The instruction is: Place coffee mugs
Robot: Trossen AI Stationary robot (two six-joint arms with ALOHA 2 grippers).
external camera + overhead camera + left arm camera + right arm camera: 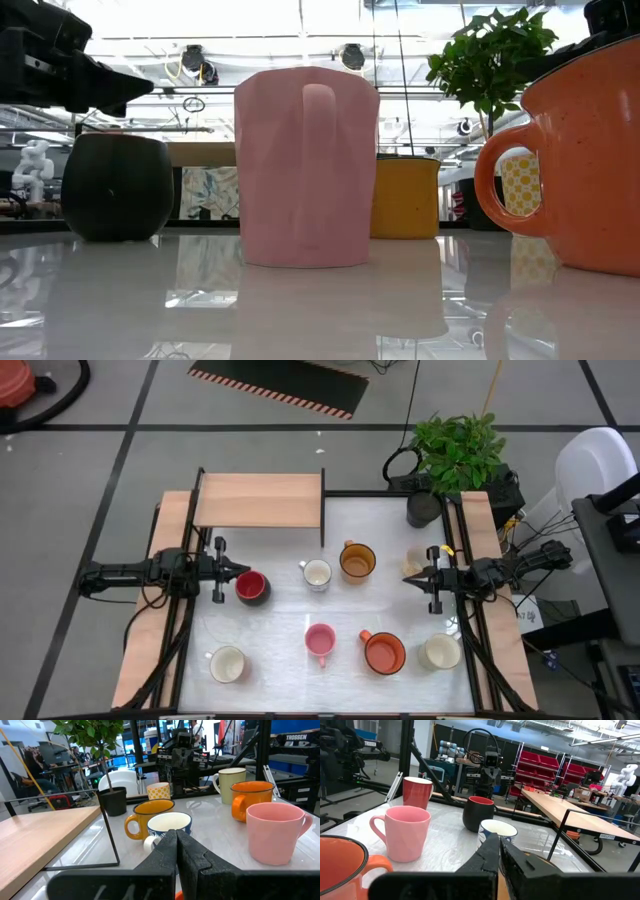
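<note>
— So which mug are we reaching for?
— We're sitting nearest the red mug (251, 587): it's standing just ahead of our left gripper (236, 570), fingers clenched on nothing.
— And the right gripper (410, 578)?
— It's waiting pinched shut, empty, beside the amber mug (357, 561).

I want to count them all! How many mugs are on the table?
8. Back row: red, white, amber, patterned cream. Front row: red with a cream inside, pink, orange, cream. None looks hidden.
</note>
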